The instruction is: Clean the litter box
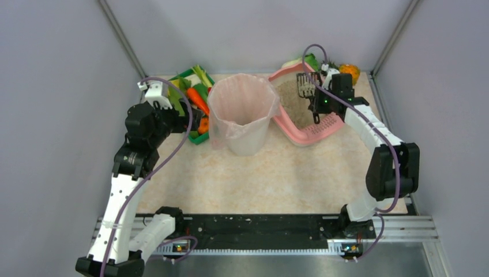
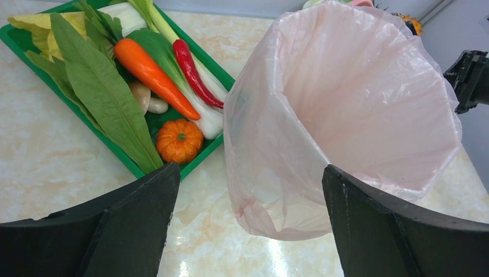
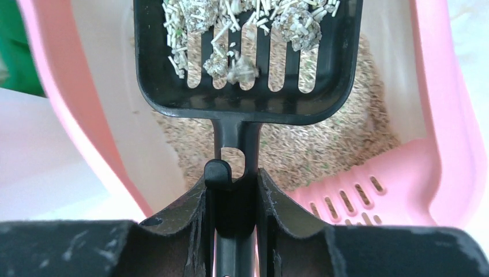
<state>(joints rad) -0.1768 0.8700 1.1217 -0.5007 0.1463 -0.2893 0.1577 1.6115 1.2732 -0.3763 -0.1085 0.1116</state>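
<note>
The pink litter box [image 1: 308, 134] with grey-beige litter sits at the back right; its slotted lip [image 3: 369, 193] faces me. My right gripper [image 1: 316, 105] [image 3: 233, 187] is shut on the handle of a black slotted scoop [image 3: 248, 57] and holds it above the litter [image 3: 323, 150]. The scoop [image 1: 305, 85] carries several clumps and loose litter pellets. My left gripper [image 2: 251, 190] is open and empty, just left of the pink-lined bin [image 2: 346, 115], high over the table. In the top view the left gripper [image 1: 193, 124] sits partly over the vegetable tray.
A green tray of vegetables [image 1: 193, 101] lies at the back left, also in the left wrist view [image 2: 144, 81]. An orange pumpkin-like thing [image 1: 349, 71] and a green item sit behind the litter box. Grey walls enclose the table on three sides.
</note>
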